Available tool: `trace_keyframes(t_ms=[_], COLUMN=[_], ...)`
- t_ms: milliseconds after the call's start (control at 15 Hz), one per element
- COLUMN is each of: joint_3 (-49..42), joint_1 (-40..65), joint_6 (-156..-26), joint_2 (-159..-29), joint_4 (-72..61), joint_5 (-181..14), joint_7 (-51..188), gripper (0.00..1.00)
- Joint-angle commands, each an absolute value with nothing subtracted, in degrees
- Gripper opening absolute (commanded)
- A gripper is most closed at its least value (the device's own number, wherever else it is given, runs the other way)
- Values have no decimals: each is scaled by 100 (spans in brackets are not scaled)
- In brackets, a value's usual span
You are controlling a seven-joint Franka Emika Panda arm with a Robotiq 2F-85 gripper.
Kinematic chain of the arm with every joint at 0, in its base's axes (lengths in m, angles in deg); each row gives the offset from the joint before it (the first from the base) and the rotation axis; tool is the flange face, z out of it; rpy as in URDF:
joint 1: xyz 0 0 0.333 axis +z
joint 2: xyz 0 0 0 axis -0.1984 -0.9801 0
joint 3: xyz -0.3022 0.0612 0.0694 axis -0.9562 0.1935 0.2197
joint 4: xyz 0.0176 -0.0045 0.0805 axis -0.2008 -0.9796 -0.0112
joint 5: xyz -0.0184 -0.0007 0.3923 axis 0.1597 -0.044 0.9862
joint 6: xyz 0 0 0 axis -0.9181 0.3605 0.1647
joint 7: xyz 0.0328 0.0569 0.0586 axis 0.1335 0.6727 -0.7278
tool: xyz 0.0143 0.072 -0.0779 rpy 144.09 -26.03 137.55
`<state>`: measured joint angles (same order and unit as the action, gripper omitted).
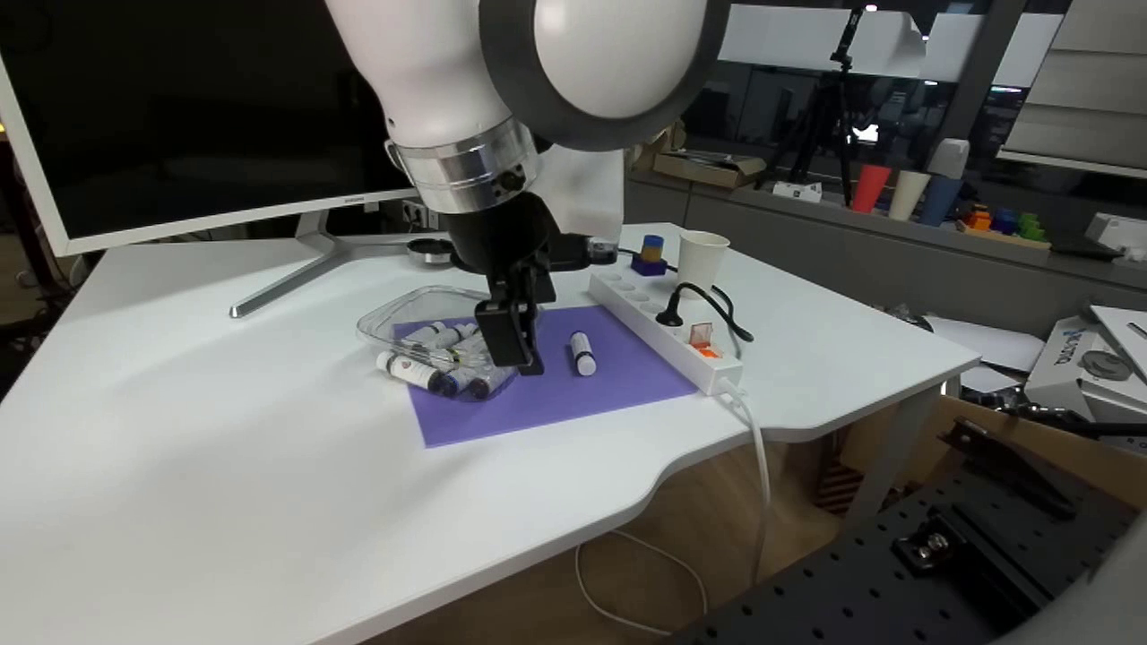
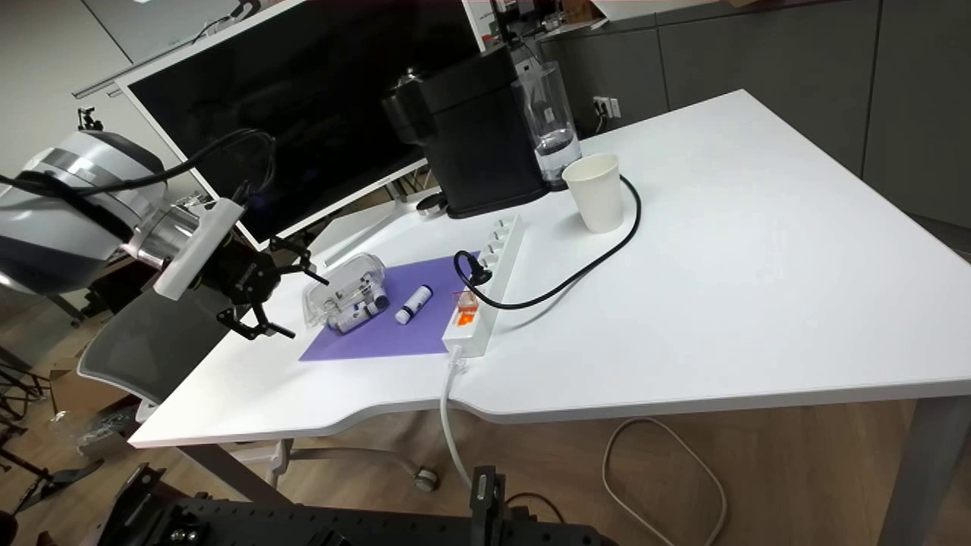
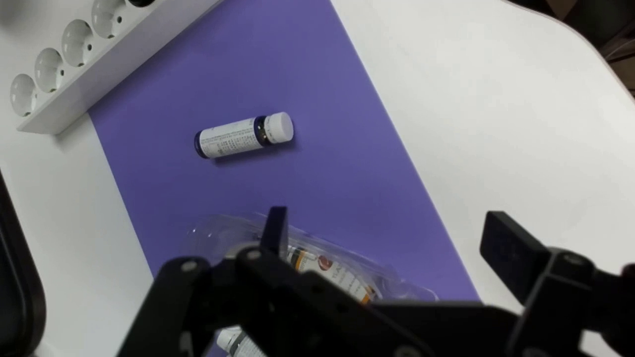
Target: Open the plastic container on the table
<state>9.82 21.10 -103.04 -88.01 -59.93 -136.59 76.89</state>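
The see-through plastic container [image 1: 428, 309] lies on the table [image 1: 269, 448], partly over the purple mat, with several white-labelled bottles in or against it. It also shows in an exterior view [image 2: 345, 284] and in the wrist view [image 3: 218, 233], where the gripper partly hides it. I cannot tell whether it has a lid on. My gripper [image 2: 309, 309] is open and empty, raised above the table beside the container. In the wrist view the gripper [image 3: 391, 240] has its left finger over the container and its right finger over white table.
A lone bottle [image 1: 582, 353] lies on the purple mat [image 1: 556, 403]. A white power strip [image 1: 668, 331] with a black plug and cable runs along the mat. A paper cup [image 2: 595, 193], a black machine [image 2: 478, 129] and a large monitor [image 1: 206, 107] stand behind.
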Motion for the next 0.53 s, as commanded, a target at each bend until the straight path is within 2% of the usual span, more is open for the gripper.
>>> trace_keyframes(t_ms=[0,467], joint_3=[845,845], joint_1=[2280,2346], joint_6=[-10285,-10328], joint_2=[-9100,-9512], joint_4=[-5672,-5333], joint_5=[-14316,-14894], joint_7=[8230,8602], gripper=[100,100])
